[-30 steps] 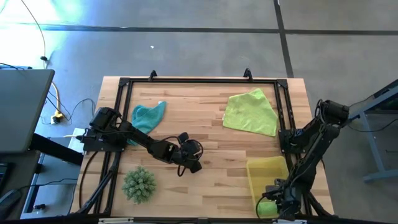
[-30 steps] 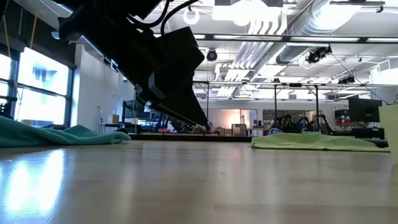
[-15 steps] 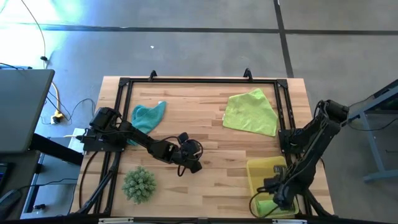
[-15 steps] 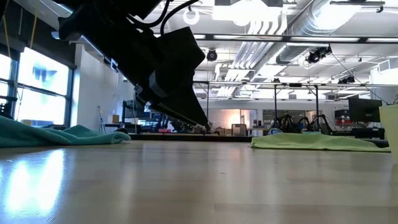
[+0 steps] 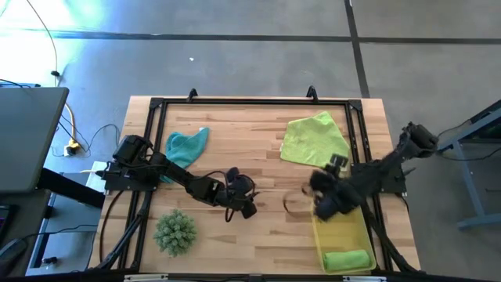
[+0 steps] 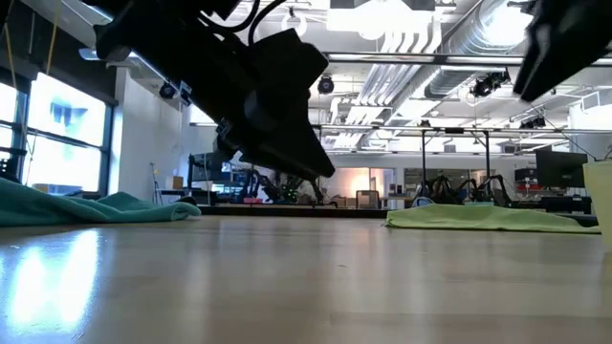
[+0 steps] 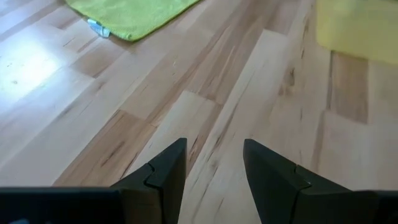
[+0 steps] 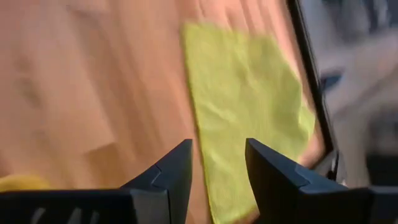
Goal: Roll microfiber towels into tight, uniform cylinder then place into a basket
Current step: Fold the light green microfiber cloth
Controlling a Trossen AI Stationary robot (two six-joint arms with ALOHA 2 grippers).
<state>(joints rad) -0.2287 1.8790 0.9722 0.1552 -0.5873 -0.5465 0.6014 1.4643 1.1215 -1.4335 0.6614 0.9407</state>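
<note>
A pale yellow-green towel (image 5: 317,141) lies spread flat at the far right of the table. A teal towel (image 5: 186,145) lies crumpled at the far left. A bright green towel (image 5: 344,259), rolled into a short cylinder, lies in the near end of the yellow basket (image 5: 338,227) at the near right. My right gripper (image 5: 317,193) hovers open and blurred above the table, just past the basket's far end, and faces the spread towel (image 8: 249,112). My left gripper (image 5: 244,202) hangs open over bare wood (image 7: 214,155) at mid-table.
A spiky green plant-like ball (image 5: 174,232) sits at the near left. A black frame rail (image 5: 250,103) runs round the table top. Bare wood lies between the two grippers and in front of the spread towel (image 6: 488,218).
My right gripper has come up out of the basket's near end and swung toward the table's middle and far side, turning to face the spread towel. The rolled green towel has stayed in the basket. My left gripper has tipped slightly in place.
</note>
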